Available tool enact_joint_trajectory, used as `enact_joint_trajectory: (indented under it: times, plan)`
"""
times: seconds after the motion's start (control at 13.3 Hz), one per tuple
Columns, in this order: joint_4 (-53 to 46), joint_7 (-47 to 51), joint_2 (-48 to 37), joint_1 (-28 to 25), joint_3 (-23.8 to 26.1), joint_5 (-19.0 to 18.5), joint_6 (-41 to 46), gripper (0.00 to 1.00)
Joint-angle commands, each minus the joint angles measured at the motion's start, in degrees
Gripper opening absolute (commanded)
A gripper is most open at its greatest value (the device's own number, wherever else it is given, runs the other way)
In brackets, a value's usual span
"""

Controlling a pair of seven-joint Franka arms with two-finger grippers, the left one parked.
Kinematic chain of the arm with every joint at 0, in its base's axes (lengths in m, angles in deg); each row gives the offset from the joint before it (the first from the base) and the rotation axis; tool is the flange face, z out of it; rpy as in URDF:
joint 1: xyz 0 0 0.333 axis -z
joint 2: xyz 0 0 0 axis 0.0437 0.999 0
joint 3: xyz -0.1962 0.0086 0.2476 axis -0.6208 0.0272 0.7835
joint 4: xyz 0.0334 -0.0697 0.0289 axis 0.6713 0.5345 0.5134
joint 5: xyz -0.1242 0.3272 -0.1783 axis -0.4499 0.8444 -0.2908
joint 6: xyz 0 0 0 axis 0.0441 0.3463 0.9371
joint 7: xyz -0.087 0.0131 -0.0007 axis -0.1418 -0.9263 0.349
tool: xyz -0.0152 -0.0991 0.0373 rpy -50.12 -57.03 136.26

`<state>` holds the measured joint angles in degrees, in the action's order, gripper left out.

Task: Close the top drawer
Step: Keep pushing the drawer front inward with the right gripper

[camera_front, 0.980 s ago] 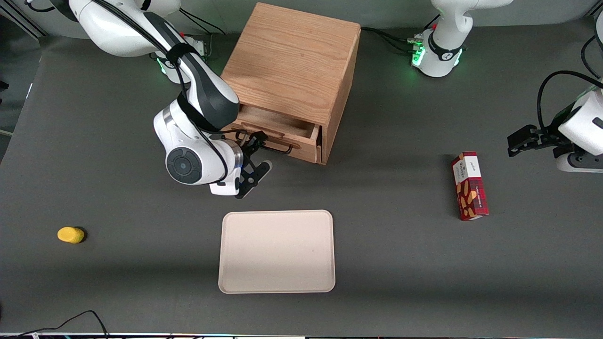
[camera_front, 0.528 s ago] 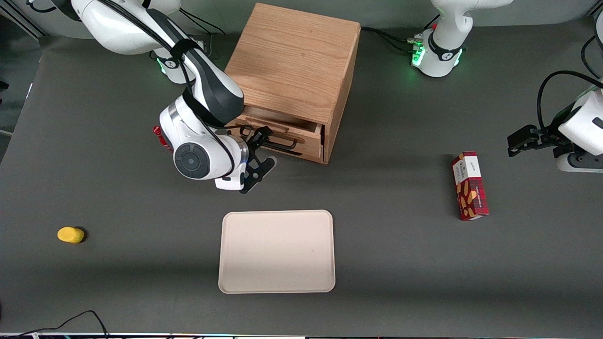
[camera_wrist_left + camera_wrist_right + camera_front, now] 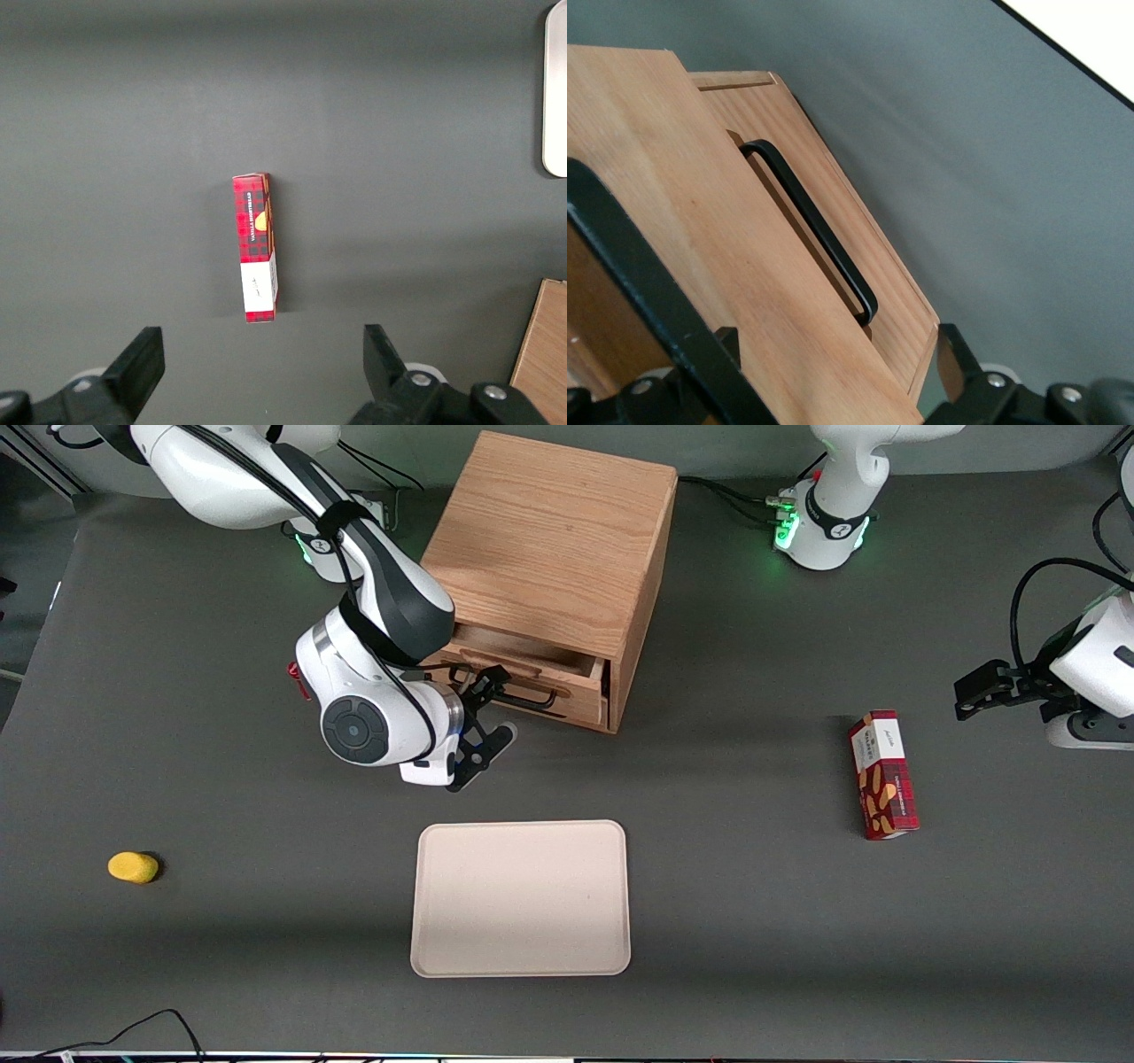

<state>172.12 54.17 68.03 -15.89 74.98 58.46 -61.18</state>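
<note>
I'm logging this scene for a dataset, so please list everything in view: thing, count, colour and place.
Cabinet: one, light oak, on the table farther from the front camera than the tray.
Top drawer: one, light oak with black wire handle, partly open.
Lower drawer: one, light oak with black handle, under the top drawer.
Tray: one, cream, nearer the front camera than the cabinet.
Snack box: one, red plaid, lying toward the parked arm's end.
Yellow object: one, small, toward the working arm's end.
Table: one, dark grey.
Gripper: one, black, open, in front of the top drawer at its handle.
</note>
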Motion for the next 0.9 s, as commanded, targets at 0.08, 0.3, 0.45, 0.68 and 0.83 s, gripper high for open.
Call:
enact_joint_trajectory:
  times: [0.08, 0.3, 0.45, 0.68, 0.83]
  plan:
    - [-0.16, 0.81, -1.31, 0.82, 2.88, -5.52, -0.22, 1.0]
    - [-0.07, 0.81, -1.48, 0.82, 2.97, -5.61, -0.22, 1.0]
    - [0.1, 0.98, -1.48, 0.73, 3.41, -5.61, -0.31, 1.0]
    - [0.45, 1.07, -1.83, 0.82, 4.2, -5.79, -0.14, 1.0]
    - [0.45, 1.07, -1.92, 0.73, 4.47, -7.45, -0.14, 1.0]
